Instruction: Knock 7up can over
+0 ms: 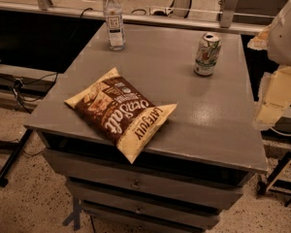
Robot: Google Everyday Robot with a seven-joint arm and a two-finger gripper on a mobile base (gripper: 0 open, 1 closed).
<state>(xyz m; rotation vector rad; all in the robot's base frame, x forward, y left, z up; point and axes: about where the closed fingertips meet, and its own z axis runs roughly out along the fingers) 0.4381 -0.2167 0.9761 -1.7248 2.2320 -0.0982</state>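
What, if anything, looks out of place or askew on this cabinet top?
Only the chip bag: it lies skewed, one corner overhanging the front edge of the cabinet. The 7up can and water bottle stand upright, nothing spilled. The gripper is off the cabinet's right side, apart from the can.

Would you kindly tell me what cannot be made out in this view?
Camera view:
Gripper, beside the table on the right: cut off by the frame edge.
7up can: far side turned away.
Water bottle: label print too small to read.
Chip bag: hides the table surface beneath it.
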